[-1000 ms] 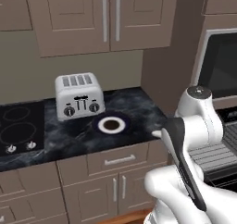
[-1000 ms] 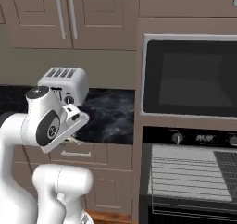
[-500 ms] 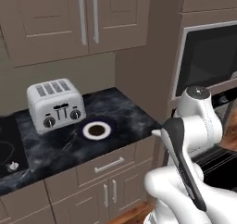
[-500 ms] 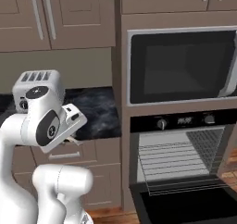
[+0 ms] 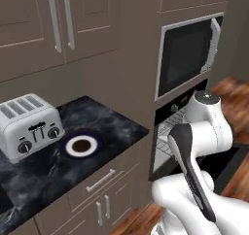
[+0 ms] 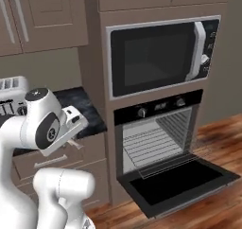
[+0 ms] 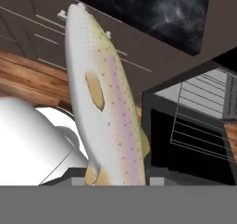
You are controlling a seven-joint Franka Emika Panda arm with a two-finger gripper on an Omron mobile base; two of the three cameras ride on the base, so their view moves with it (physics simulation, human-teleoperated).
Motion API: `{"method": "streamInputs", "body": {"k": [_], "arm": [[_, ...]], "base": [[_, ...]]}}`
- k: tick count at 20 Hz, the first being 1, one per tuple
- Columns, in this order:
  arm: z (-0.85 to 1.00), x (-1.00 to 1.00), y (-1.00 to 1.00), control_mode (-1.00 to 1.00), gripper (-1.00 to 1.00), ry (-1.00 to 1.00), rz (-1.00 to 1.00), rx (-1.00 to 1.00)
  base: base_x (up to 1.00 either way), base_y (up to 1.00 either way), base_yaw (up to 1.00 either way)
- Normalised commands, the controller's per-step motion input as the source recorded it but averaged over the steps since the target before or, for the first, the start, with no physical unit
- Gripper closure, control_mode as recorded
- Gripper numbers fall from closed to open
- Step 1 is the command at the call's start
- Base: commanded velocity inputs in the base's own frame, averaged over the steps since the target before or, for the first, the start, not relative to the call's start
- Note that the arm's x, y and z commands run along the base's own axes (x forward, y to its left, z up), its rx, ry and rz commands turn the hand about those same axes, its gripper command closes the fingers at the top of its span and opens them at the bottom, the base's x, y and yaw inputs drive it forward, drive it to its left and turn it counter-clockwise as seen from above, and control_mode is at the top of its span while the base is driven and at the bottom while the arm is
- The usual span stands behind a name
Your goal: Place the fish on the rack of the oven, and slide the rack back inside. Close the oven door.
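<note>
Beside the counter edge (image 6: 97,124), the pincer holds the fish (image 7: 104,102); oven door (image 6: 182,180) hangs open.

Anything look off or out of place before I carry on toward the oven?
Nothing stands out. The oven door hangs fully open and the rack sits partly out of the oven, as the job needs. The fish hangs lengthwise in the gripper, intact. The plate and toaster stand squarely on the counter.
</note>
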Motion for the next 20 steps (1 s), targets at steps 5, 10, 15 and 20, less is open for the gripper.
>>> {"method": "streamInputs", "body": {"k": [5, 10, 15, 20], "arm": [[0.00, 0.00, 0.00, 1.00, 1.00, 0.00, 0.00, 0.00], [0.00, 0.00, 0.00, 1.00, 1.00, 0.00, 0.00, 0.00], [0.00, 0.00, 0.00, 1.00, 1.00, 0.00, 0.00, 0.00], [0.00, 0.00, 0.00, 1.00, 1.00, 0.00, 0.00, 0.00]], "base": [[0.00, 0.29, -0.50], [0.04, 0.38, -0.47], [0.13, 0.57, -0.42], [0.06, 0.59, -0.42]]}}
